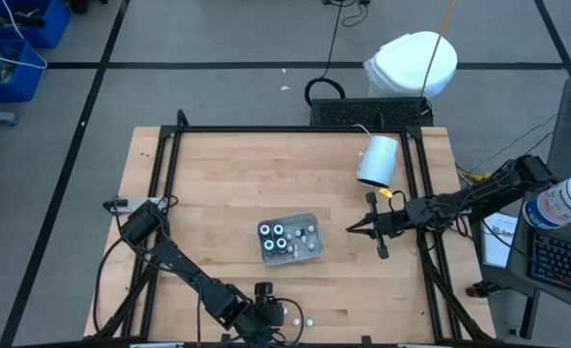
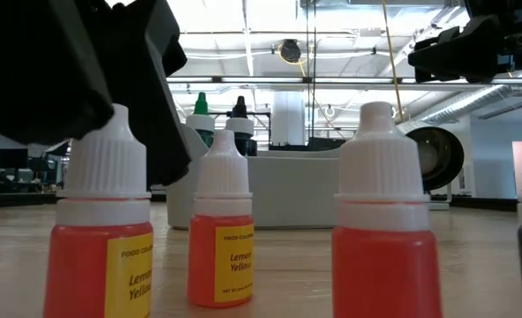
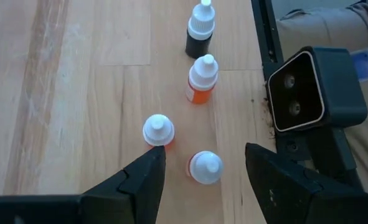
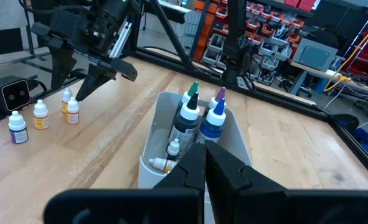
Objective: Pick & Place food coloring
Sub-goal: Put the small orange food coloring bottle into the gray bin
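Wooden tabletop (image 1: 217, 184) with a black frame fills my overhead view. At the middle of its near edge my left gripper (image 3: 202, 171) hangs low with its two dark fingers (image 3: 143, 180) spread wide, holding nothing. Just beyond those fingers stand four small dropper bottles with white caps (image 3: 202, 74), loosely lined up along the table's edge. Two with orange-red liquid (image 3: 157, 132) sit nearest the fingertips, one orange stands farther on, and a dark one (image 3: 199, 31) is last. My table-level camera looks straight at the orange ones and reads "Lemon Yellow" on a yellow label (image 2: 230, 256). A small black camera block (image 3: 311, 90) sits on the frame just beside the row.

Near the middle of the table rests a pale grey rectangular plastic tub (image 1: 290, 239). It holds more food colouring bottles (image 4: 199, 118): tall dark ones with green, blue and purple tips standing upright, and a small white-capped one lying low against the tub's wall.

To the right, my right gripper (image 1: 353, 229) hovers just beside the tub, pointing at it, fingers pressed together and empty. Farther back on the right lies a white cylindrical roll (image 1: 378, 160), tipped on its side.
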